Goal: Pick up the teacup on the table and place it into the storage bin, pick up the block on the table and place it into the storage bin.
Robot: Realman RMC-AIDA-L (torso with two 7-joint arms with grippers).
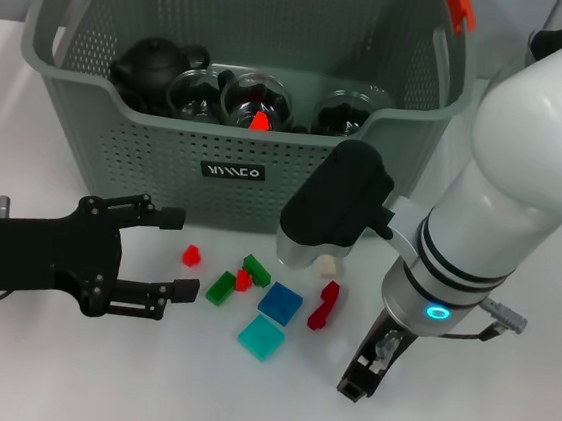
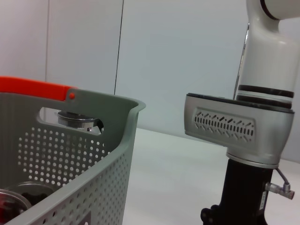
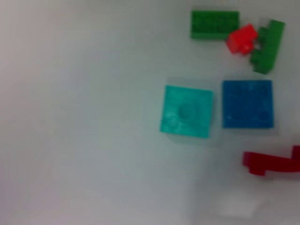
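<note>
The left gripper sits low over the white table on the robot's left, its two black fingers spread wide apart with nothing between them, pointing toward the scattered blocks. The right gripper shows below the right arm's wrist, pointing down just to the right of the blocks in front of the storage bin; whether it is open or closed cannot be told.

On the table lie a small red block, two green blocks with another red piece touching them, a blue square block, a teal square block just beside it, a dark red block and a pale piece.

The grey-green perforated bin stands behind them, orange handle ends up, holding a black teapot and glass teacups. Its black label has white lettering, too small to read
</note>
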